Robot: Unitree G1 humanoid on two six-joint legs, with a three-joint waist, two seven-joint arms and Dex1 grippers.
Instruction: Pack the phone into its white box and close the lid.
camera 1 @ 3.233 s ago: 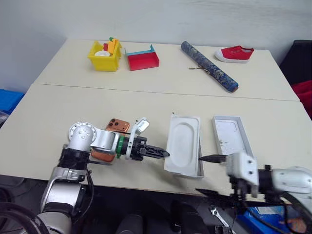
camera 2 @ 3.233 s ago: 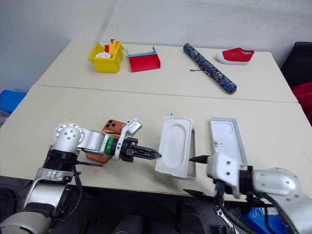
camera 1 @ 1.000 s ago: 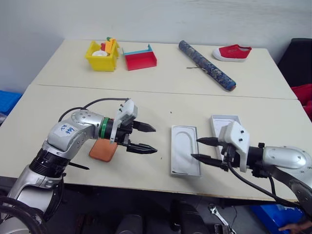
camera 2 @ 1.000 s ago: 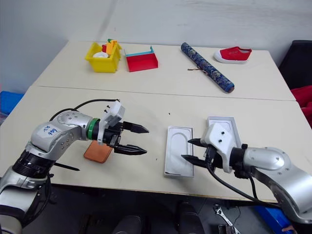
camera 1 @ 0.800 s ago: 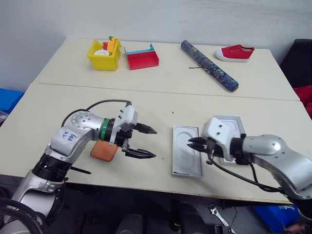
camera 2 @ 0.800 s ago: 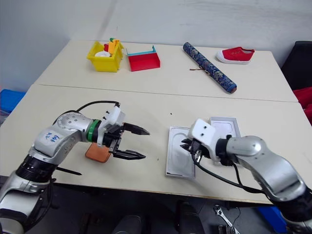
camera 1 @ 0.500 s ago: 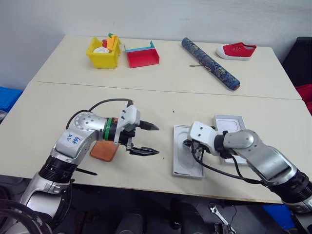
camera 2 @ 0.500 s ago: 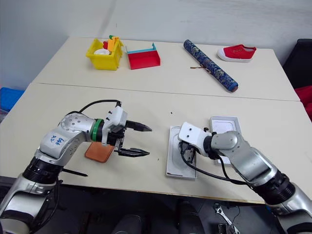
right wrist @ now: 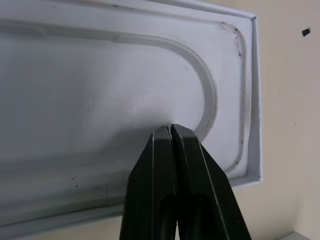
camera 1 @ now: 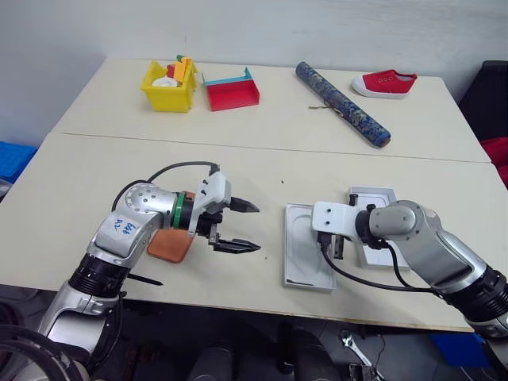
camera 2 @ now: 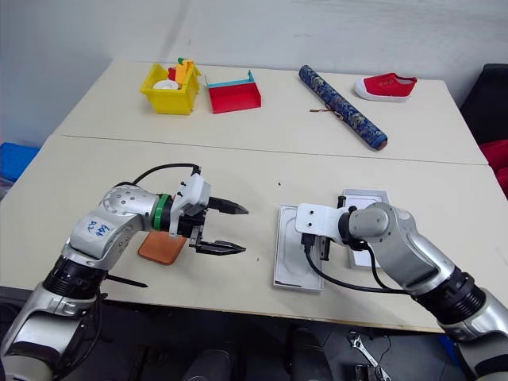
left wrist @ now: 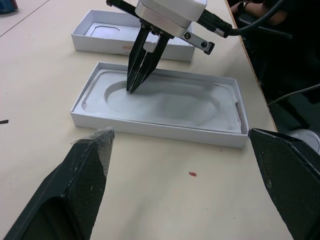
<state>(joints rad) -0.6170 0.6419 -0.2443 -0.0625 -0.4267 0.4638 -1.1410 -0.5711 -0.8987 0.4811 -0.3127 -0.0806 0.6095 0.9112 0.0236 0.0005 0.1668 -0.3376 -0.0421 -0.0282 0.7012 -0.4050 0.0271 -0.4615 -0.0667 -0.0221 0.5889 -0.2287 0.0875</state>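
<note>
white plastic insert (left wrist: 165,100) sits in white box (camera 1: 308,255), mid-bench (camera 1: 262,111). my right gripper (left wrist: 134,85) pinched closed, tips in oval recess, gripping nothing i can see. left gripper (camera 1: 242,228) spread wide, empty, beside box. phone (camera 1: 168,245) lies under left forearm; lid (camera 1: 375,236) just beyond box. my plan: reopen right jaws, catch insert rim, lift it clear before fetching phone.

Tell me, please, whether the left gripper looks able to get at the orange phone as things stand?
Probably yes, after pulling back. The left gripper is open and holds nothing, but the phone lies partly under that arm's own forearm, behind the fingers. Nothing else lies around it.
</note>
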